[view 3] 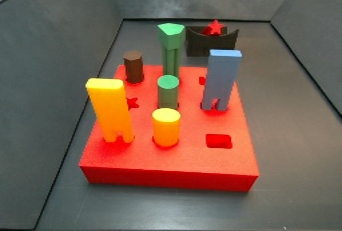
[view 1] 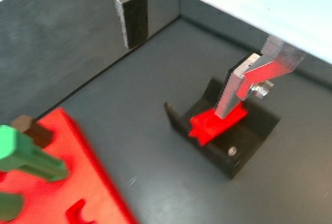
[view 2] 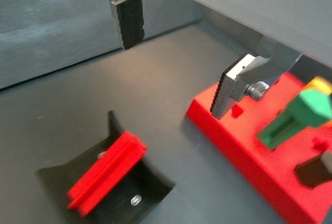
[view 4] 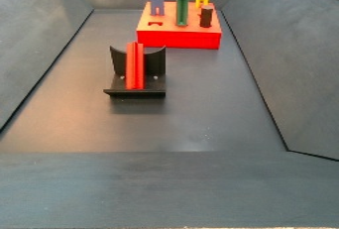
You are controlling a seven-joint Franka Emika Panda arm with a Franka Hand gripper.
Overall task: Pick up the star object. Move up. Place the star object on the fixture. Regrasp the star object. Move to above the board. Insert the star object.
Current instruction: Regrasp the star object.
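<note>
1. Star object [view 4: 135, 65] — small bright red bar with ridged sides, resting in the hollow of the dark fixture [view 4: 155, 78]; star-shaped end visible in a side view [view 3: 214, 27], ridged length visible in a wrist view [view 2: 107, 173].
2. Gripper [view 1: 188, 29] raised above the floor, jaws spread apart with nothing between them; silver fingers [view 1: 236, 87] with dark pads seen in both wrist views, the second finger [view 2: 126, 19] well apart from the first.
3. Star object below the gripper and clear of both fingers — in a wrist view [view 1: 215, 123] partly covered by one finger plate.
4. Gripper itself outside both side views; finger roots cut off at the frame edge in both wrist views.
5. Board [view 3: 237, 165] — wide red slab with shaped holes, off to one side of the gripper, apart from the fixture.
6. On the board: yellow pegs [view 3: 110, 108], green pegs [view 3: 170, 47], blue peg [view 3: 223, 78], brown cylinder [view 3: 134, 69]; green peg [view 2: 293, 117] close beside one finger in a wrist view.
7. Dark floor [view 4: 172, 134] and grey walls all round.
</note>
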